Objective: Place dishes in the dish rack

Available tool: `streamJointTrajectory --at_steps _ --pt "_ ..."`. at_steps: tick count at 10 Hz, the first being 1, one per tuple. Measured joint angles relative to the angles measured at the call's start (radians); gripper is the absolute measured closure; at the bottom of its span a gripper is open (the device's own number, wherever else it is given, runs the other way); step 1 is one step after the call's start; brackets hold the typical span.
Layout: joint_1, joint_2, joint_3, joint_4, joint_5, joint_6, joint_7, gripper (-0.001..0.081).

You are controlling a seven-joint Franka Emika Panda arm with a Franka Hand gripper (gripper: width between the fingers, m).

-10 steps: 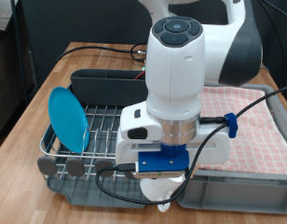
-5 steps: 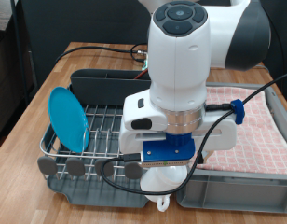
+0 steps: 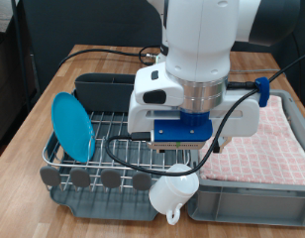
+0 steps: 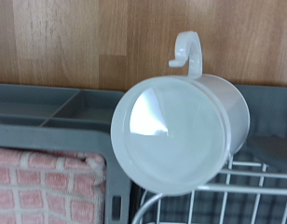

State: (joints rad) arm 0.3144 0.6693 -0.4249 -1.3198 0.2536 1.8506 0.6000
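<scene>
- Exterior view, dish rack: silver wire grid over a dark grey plastic tray; round tabs along the edge at 6 o'clock; dark caddy trough at 12 o'clock; set on a brown wooden table, just beside the crate.
- Exterior view, blue plate: round, glossy, bright blue; stood on edge at 9 o'clock of the grid, leaning between wires, presumably so as to drain; already racked.
- Exterior view, white mug: small, smooth, handled; tilted mouth-up at 5 o'clock of the rack, over the corner by the tabs; resting below and slightly left of the gripper; one finger visible at the right of the blue mount, jaws open; mug released.
- Exterior view, grey crate: pink checked cloth lining, soft and woven; at 3 o'clock of the rack.
- Wrist view, mug: round open mouth facing the lens; pale glazed interior; hooked handle; wire bars and grey tray rim close around; checked cloth nearby; no fingers visible.
- Wooden spoon: not seen in either view.
</scene>
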Motion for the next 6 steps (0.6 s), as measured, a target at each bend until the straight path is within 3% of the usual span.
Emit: streamJointTrajectory --at_steps 6 --pt "0.037 -0.067 -0.036 0.0 -0.07 -0.024 0.026 0.0004"
